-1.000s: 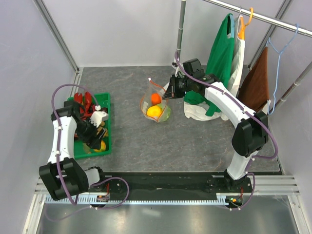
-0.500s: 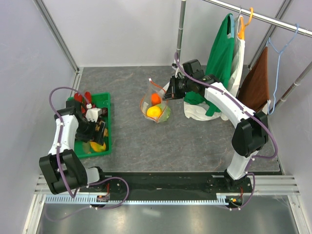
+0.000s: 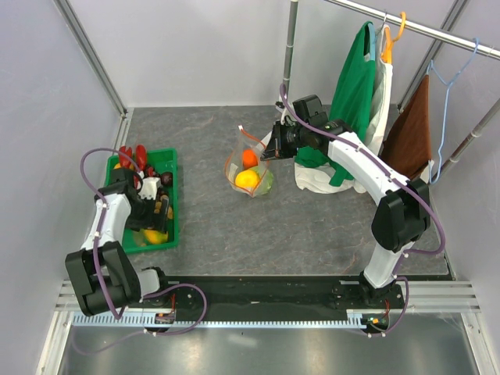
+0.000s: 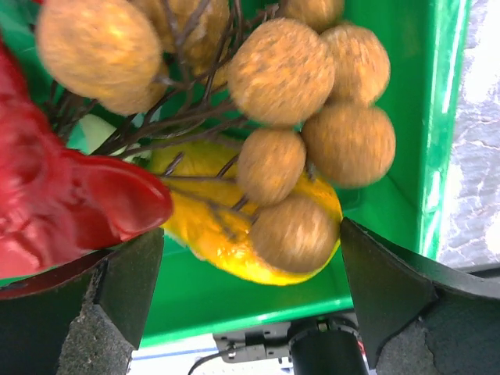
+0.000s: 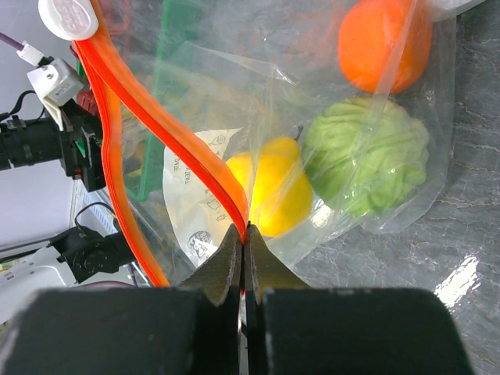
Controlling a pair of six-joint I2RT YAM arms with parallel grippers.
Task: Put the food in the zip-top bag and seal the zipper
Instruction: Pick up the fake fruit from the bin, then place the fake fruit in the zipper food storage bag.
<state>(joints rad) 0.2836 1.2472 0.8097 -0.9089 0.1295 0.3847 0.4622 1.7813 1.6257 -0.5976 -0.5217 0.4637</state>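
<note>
Over the last second the left arm has shifted its wrist slightly rightward over the tray, while the right arm and the bag have kept their place.

The clear, crinkly plastic zip-top bag (image 3: 248,168) stands near the middle of the grey stone-patterned surface (image 3: 312,226), its mouth held up and open. Inside it lie a round orange fruit (image 5: 384,43), a pale green leafy cabbage (image 5: 367,152) and a smooth yellow fruit (image 5: 269,187), the cabbage and the yellow fruit side by side at the bottom. A white rectangular label (image 5: 199,187) shows through the plastic beside the yellow fruit. The thin red-orange zipper strip (image 5: 156,125) runs in two parted bands along the mouth, with a white slider tab (image 5: 70,17) at its far end. The right claw (image 5: 245,234) is pressed together on the zipper strip where the two bands meet.

Well apart to the left, the flat green plastic tray (image 4: 433,117) holds the rest of the food. A cluster of small tan-brown balls (image 4: 305,101) on thin dark stems lies over a yellow-orange mango-like fruit (image 4: 226,242), and a glossy red lobster (image 4: 55,195) rests against both. The left claw (image 4: 250,266) hangs close above them, its fingers spread wide, one on either side of the mango-like fruit and the lowest balls, gripping nothing.

Behind the right arm a crumpled white cloth (image 3: 316,178) lies on the surface, and a green garment (image 3: 355,74) hangs from a rail above it.
</note>
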